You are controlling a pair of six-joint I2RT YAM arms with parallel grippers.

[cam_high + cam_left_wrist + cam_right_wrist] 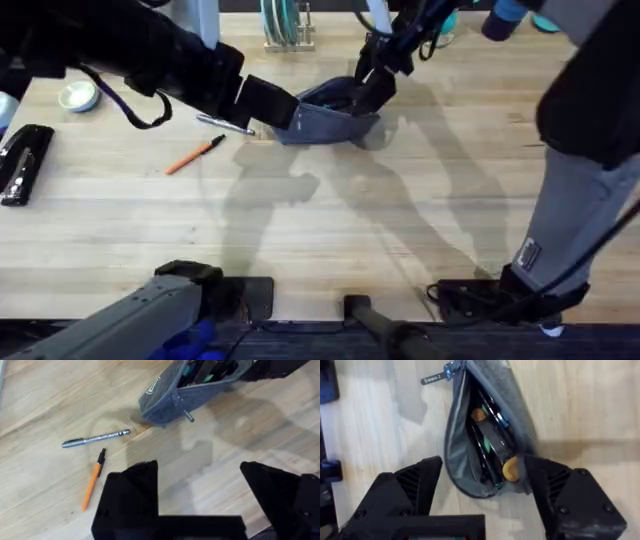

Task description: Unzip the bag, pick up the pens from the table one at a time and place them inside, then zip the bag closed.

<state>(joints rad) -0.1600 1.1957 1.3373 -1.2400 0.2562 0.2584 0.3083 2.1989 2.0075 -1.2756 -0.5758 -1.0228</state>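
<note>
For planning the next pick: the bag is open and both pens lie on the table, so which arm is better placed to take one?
Left, probably: its open gripper hovers near the silvery pen and orange pen; the right gripper straddles the bag.

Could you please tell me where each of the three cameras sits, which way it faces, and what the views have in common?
Overhead: fixed above the arm bases, facing down and forward over the table; both arms reach toward the bag.
Left wrist: on the left arm, looking down past the open left gripper at the silver pen and orange pen.
Right wrist: on the right arm, looking into the unzipped bag, with the right gripper astride its end.
Shared: all three show the bag.
</note>
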